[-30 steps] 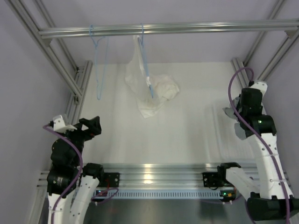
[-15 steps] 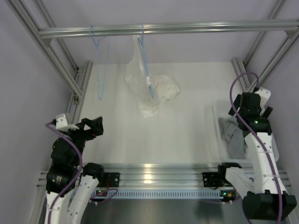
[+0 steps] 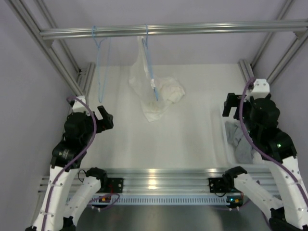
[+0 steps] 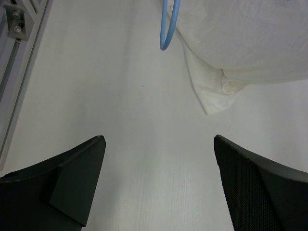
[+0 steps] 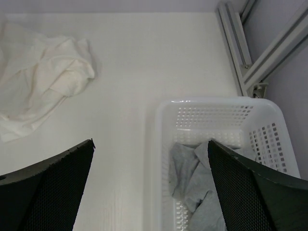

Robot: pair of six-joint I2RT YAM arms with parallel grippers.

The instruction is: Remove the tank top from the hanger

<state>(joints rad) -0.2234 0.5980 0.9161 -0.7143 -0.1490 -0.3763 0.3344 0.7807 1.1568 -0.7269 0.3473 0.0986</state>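
Tank top [image 5: 191, 195] lies crumpled in white basket [image 5: 211, 103], hanger [image 3: 98, 72] bare on rail [image 3: 192, 29]; left gripper [image 4: 158, 144] and right gripper [image 5: 150, 144] both spread, empty.

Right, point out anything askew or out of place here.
The white garment hangs lopsided off its blue hanger, its lower part heaped on the table. The grey tank top lies crumpled in the basket. Nothing looks damaged.

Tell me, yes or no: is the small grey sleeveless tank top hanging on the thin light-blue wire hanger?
No, the tank top lies crumpled inside the white perforated plastic basket, off the hanger, which hangs bare.
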